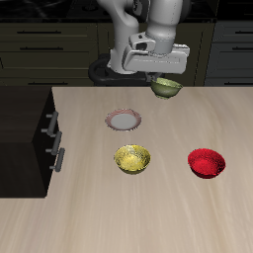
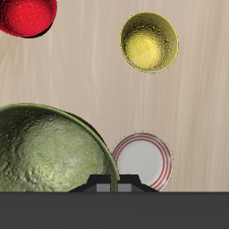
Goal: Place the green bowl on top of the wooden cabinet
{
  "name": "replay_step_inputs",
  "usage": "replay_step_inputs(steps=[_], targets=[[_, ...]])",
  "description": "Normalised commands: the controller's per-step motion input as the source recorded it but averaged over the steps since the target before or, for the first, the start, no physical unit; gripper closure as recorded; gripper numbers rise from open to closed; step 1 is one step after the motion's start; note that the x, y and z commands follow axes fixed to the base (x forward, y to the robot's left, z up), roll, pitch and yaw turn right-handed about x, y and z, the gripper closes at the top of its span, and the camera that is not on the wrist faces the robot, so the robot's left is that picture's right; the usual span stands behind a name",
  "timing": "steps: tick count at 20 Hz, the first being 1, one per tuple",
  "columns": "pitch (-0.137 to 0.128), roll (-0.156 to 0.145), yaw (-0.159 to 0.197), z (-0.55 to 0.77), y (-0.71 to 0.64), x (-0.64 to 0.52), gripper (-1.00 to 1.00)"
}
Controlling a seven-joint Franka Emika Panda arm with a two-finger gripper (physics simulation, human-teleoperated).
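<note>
Carrying the green bowl (image 1: 167,87) in the air above the back part of the table (image 1: 148,212), we have the gripper (image 1: 161,81) clamped on its rim, the bowl hanging just under the fingers. In the wrist view the green bowl (image 2: 49,152) fills much of the frame, so it looks firmly held and clear of the tabletop.

The wooden cabinet (image 1: 22,128) stands along the table's side edge, well apart from the bowl, its flat top bare as far as we can see. We judge the transfer across to be the risky part. A rim grip on a round bowl can let it swing or slip if we move sharply. Coming in too low, the bowl could knock the cabinet's upper edge. Releasing too near that edge could let it tip off.

Counting what is here, we see three bowls: one green, one yellow bowl (image 1: 132,159), one red bowl (image 1: 207,162). There is one small plate (image 1: 124,121) with a reddish rim, lying on the table between the cabinet and the held bowl, and one cabinet.
</note>
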Motion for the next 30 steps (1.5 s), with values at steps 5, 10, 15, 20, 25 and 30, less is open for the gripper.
replay_step_inputs(steps=[5,10,15,20,25,30], targets=[[-0.026,0.038,0.005,0.27,-0.12,-0.08,1.00],[-0.034,0.017,0.031,0.19,-0.07,-0.12,1.00],[0.030,0.045,0.001,0.18,-0.15,-0.10,1.00],[-0.063,0.067,0.041,0.43,-0.25,-0.09,1.00],[0.005,-0.003,-0.015,0.08,-0.05,-0.04,1.00],[0.018,0.047,-0.007,0.08,0.01,-0.02,1.00]])
